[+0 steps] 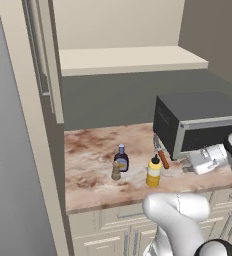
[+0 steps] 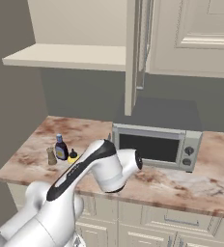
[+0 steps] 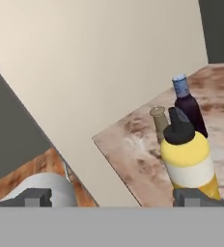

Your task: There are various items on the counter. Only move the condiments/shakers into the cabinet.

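One yellow squeeze bottle (image 1: 154,172), one pepper shaker (image 1: 116,170), one dark bottle (image 1: 121,158), one orange-brown stick (image 1: 163,159), one microwave (image 1: 198,122).

We are looking at a glossy white arm (image 2: 65,202) of rounded, tubular segments, wearing dark bands at its joints, ending in a pale gripper (image 1: 189,165) beside the microwave (image 1: 198,122).

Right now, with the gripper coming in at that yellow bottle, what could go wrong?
1. The yellow squeeze bottle stands apart from the pepper shaker and dark bottle, but closing in on the first could still topple the others.
2. In the hand view the bottle sits off toward one fingertip, so the open gripper may shove it instead of straddling it.
3. The orange-brown stick lies nearby and could get swept along.
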